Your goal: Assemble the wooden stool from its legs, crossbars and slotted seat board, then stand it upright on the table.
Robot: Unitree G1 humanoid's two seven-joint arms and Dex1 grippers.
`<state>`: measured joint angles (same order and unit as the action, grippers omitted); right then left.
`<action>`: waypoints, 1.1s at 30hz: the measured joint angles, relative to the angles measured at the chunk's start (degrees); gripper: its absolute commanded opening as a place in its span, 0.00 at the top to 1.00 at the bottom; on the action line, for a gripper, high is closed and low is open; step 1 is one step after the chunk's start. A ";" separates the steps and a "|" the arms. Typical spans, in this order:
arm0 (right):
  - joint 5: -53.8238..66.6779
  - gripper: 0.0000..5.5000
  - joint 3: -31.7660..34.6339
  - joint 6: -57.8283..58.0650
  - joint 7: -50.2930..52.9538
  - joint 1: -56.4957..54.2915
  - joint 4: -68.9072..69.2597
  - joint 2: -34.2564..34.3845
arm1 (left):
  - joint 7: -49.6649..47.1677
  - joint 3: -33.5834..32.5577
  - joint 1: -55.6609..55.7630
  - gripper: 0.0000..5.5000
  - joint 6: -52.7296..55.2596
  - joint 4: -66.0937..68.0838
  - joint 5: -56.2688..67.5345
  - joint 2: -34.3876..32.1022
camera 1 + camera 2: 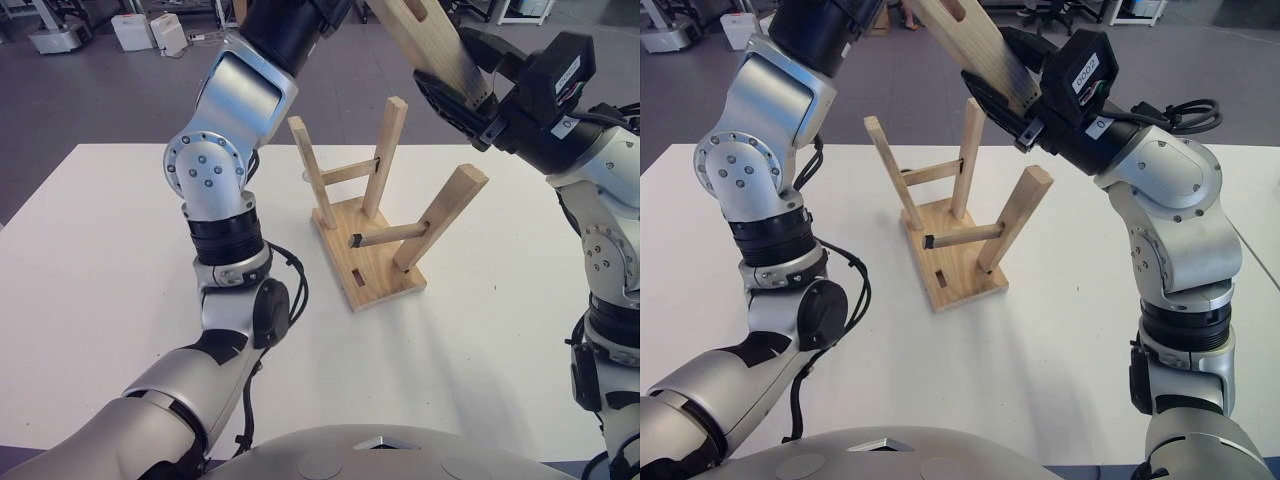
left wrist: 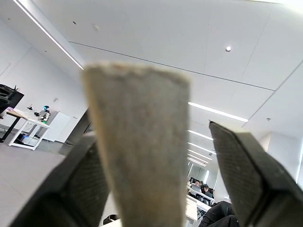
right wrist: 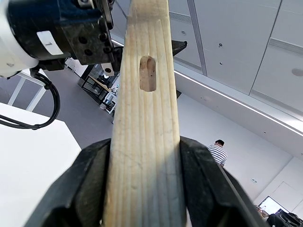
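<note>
Pale slotted wooden leg [image 1: 440,55], high at the frame's top; I judge it stiff and light.
Eye view: my right gripper [image 1: 470,85] clamps it upper right, and the upturned half-built wooden stool [image 1: 375,275] sits centre on the white table [image 1: 90,230]. Left wrist: my left gripper [image 2: 151,142] gapes around its end. Right wrist: pads [image 3: 94,189] pinch the flat faces, a sound hold.

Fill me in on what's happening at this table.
The robot is partway through building the stool. The seat board lies flat on the table with three legs standing up from it and two crossbars plugged into them. The fourth leg is in the air above. The right gripper is clamped on it, and the left gripper sits open around its other end.
</note>
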<state>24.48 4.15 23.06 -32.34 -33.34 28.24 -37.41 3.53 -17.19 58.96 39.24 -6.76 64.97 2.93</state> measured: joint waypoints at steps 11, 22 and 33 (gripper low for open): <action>-0.41 0.62 0.17 -0.85 -0.38 0.00 0.08 0.09 | 1.04 3.50 -0.02 0.80 0.61 2.70 -1.68 -2.99; 4.86 0.44 11.83 5.50 3.40 -0.46 -7.78 1.27 | 3.25 1.20 -21.78 0.81 -0.54 -5.46 -7.16 -8.76; -17.03 0.44 -7.93 0.64 2.31 23.26 -37.46 3.66 | -19.27 1.37 -48.37 0.81 8.32 -22.06 5.59 -10.32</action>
<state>7.45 -3.78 23.70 -30.03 -10.09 -9.22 -33.74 -15.73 -15.82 10.59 47.56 -28.82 70.56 -7.39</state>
